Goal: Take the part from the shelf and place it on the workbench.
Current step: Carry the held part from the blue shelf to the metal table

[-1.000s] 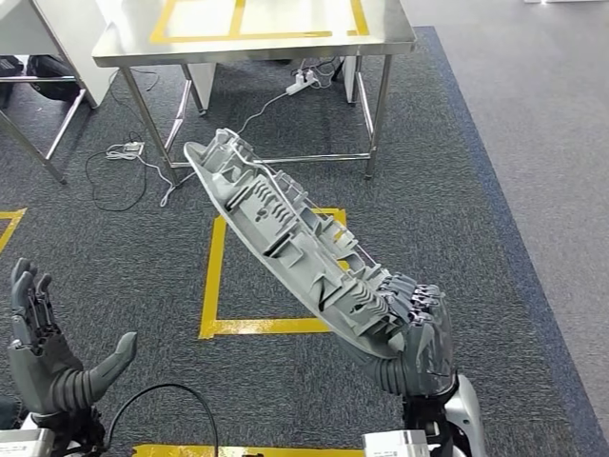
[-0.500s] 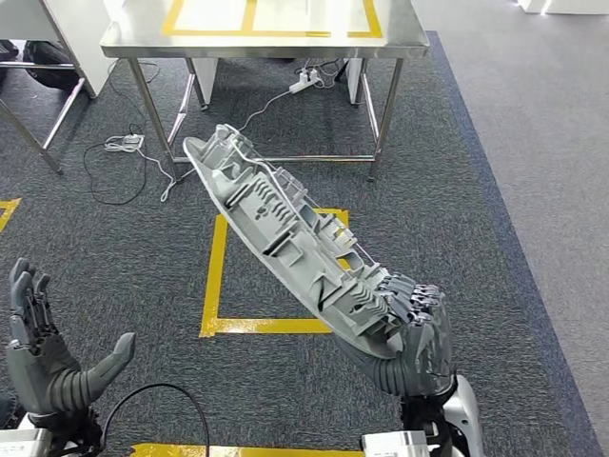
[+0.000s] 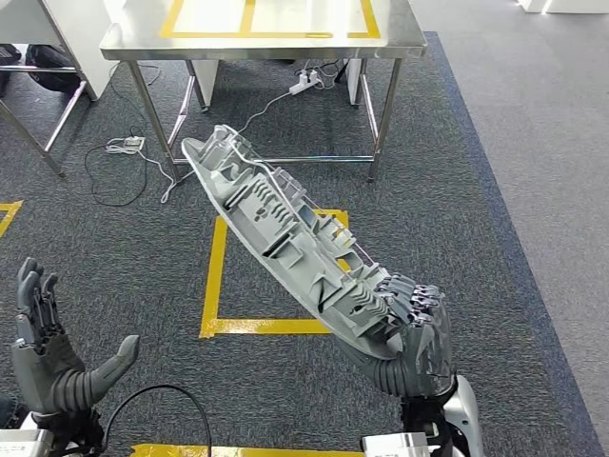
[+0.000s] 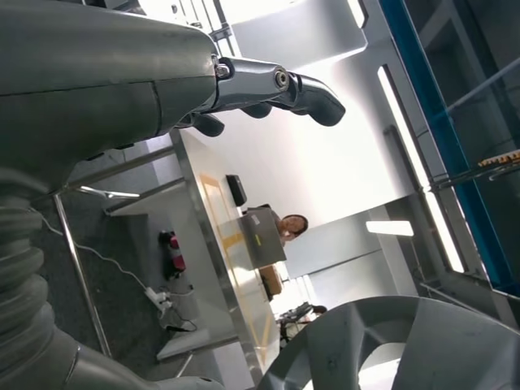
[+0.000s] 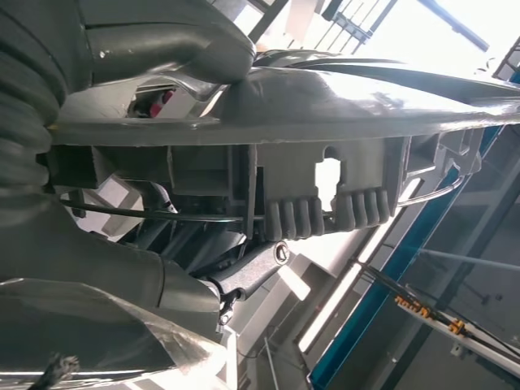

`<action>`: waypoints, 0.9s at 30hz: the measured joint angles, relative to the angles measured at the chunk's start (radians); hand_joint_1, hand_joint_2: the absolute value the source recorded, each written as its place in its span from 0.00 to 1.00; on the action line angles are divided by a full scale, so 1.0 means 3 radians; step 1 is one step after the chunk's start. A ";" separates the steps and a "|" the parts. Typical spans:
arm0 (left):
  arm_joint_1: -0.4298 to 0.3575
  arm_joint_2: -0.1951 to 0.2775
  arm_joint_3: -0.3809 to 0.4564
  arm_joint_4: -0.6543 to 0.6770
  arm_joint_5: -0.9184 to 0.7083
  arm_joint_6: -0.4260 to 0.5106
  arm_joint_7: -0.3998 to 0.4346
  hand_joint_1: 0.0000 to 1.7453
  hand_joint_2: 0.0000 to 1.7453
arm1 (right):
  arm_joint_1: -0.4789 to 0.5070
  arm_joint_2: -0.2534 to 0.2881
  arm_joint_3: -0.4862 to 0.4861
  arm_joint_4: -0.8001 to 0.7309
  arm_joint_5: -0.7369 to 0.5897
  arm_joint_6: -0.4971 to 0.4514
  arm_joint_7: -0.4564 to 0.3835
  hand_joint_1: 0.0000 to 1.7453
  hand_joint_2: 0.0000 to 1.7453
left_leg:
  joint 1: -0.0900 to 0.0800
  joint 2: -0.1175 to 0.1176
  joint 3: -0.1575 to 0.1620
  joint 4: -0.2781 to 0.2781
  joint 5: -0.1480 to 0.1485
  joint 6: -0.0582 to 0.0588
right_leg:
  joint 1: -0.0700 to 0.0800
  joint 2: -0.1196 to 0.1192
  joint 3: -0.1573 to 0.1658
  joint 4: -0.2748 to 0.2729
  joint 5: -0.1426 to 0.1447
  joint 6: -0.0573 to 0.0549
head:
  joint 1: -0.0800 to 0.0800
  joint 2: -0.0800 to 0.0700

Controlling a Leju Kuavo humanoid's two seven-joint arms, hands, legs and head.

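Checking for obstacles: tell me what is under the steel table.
Under the steel table, on the carpet: a white power strip with trailing cables and white blocks. The tabletop covers whatever lies further back.

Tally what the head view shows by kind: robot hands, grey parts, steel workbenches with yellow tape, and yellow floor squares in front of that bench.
Robot hands: 2, the left hand and the right hand
Grey part: 1
Steel workbench with yellow tape: 1
Yellow floor square: 1
Total: 5

left robot hand [image 3: 45, 367]: dark grey, ribbed thumb | right robot hand [image 3: 417, 343]: dark grey | wrists: silver
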 joint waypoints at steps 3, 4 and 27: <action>0.0000 -0.0001 0.0000 0.0001 0.0000 -0.0003 0.0000 0.00 1.00 | 0.0000 0.0000 -0.0001 0.0000 -0.0001 0.0000 0.0000 1.00 1.00 | 0.0000 0.0000 0.0000 0.0000 0.0000 0.0000 | 0.0000 0.0000 0.0000 0.0001 -0.0001 0.0000 | 0.0000 0.0000; 0.0000 -0.0001 0.0000 0.0001 0.0000 -0.0003 0.0000 0.00 1.00 | 0.0000 0.0000 -0.0002 0.0000 -0.0001 0.0000 0.0000 1.00 1.00 | 0.0000 0.0000 0.0000 0.0000 0.0000 0.0000 | 0.0000 0.0000 0.0000 0.0001 -0.0001 0.0001 | 0.0000 0.0000; 0.0000 -0.0014 0.0000 0.0006 0.0000 -0.0003 0.0000 0.00 1.00 | 0.0000 0.0000 -0.0007 0.0000 -0.0004 0.0000 -0.0002 1.00 1.00 | 0.0000 0.0000 0.0000 0.0000 0.0000 0.0000 | 0.0000 0.0000 0.0000 0.0001 -0.0001 0.0001 | 0.0000 0.0000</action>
